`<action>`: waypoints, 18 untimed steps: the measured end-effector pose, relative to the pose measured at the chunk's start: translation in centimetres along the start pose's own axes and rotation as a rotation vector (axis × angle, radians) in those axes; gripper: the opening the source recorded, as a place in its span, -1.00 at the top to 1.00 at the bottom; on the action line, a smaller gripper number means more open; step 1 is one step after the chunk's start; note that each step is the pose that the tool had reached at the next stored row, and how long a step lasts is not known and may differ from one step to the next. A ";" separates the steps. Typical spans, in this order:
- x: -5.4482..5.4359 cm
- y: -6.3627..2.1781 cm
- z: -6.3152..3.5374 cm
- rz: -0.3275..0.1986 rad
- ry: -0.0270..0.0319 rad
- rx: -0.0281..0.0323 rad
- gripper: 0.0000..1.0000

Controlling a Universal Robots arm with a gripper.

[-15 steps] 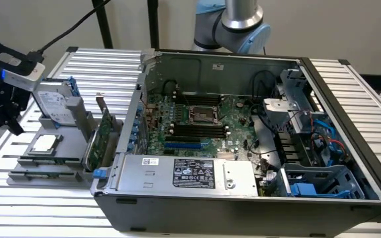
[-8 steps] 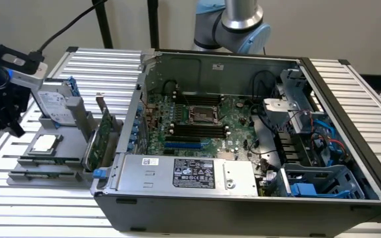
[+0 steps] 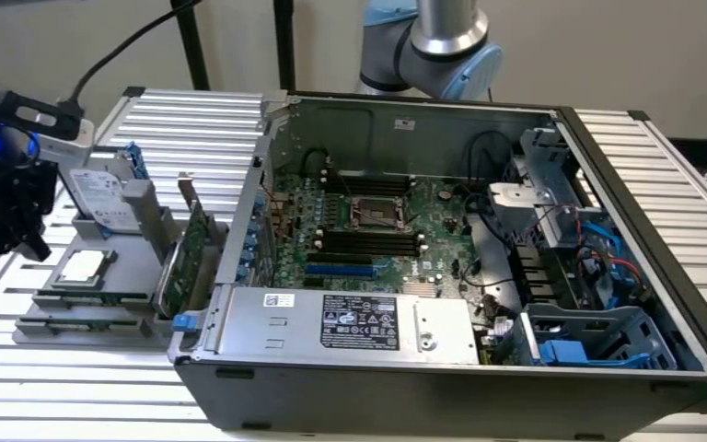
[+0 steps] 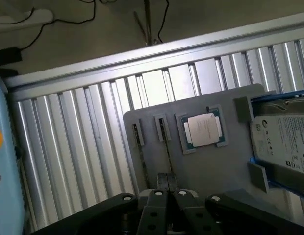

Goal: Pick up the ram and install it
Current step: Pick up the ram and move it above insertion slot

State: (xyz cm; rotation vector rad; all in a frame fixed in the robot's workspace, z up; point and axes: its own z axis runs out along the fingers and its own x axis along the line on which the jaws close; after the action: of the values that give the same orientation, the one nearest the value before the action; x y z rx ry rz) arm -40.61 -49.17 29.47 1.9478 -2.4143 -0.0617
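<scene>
My black gripper [image 4: 166, 185] hangs empty, fingers drawn together, above the thin green ram stick [image 4: 166, 147]. The stick stands edge-on in the grey tray [image 4: 215, 171], on the exterior view's left. Going down with the fingers closed would jam its top edge.

Open computer case [image 3: 390, 398], hand [image 3: 22, 241] near tray [image 3: 129, 264]

Robotics lab — opened computer case [image 3: 452, 387], slatted metal bench [image 3: 84, 396]
</scene>
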 end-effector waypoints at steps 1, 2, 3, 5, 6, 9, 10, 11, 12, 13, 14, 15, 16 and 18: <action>0.0 -0.05 0.17 -0.012 0.0007 0.0001 1.00; 0.0 -0.09 0.33 -0.025 0.0015 0.0002 1.00; 0.0 -0.13 0.48 -0.036 0.0023 0.0003 1.00; 0.0 -0.22 0.82 -0.058 0.0038 0.0004 1.00; 0.0 -0.27 0.98 -0.067 0.0046 0.0005 1.00; 0.0 -0.39 1.47 -0.098 0.0063 0.0007 1.00; 0.0 -0.42 1.62 -0.109 0.0069 0.0008 1.00; 0.0 -0.45 1.76 -0.120 0.0075 0.0009 1.00; 0.0 -0.47 1.88 -0.132 0.0083 0.0009 1.00; 0.0 -0.49 2.01 -0.144 0.0089 0.0010 1.00; 0.0 -0.51 2.14 -0.156 0.0095 0.0011 1.00; 0.0 -0.53 2.24 -0.166 0.0102 0.0011 1.00; 0.1 -0.56 2.35 -0.176 0.0107 0.0011 1.00; 0.2 -0.60 2.55 -0.192 0.0117 0.0012 1.00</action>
State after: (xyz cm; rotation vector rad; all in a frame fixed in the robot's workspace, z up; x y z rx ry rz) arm -40.20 -49.44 26.89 2.1679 -2.2129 -0.0543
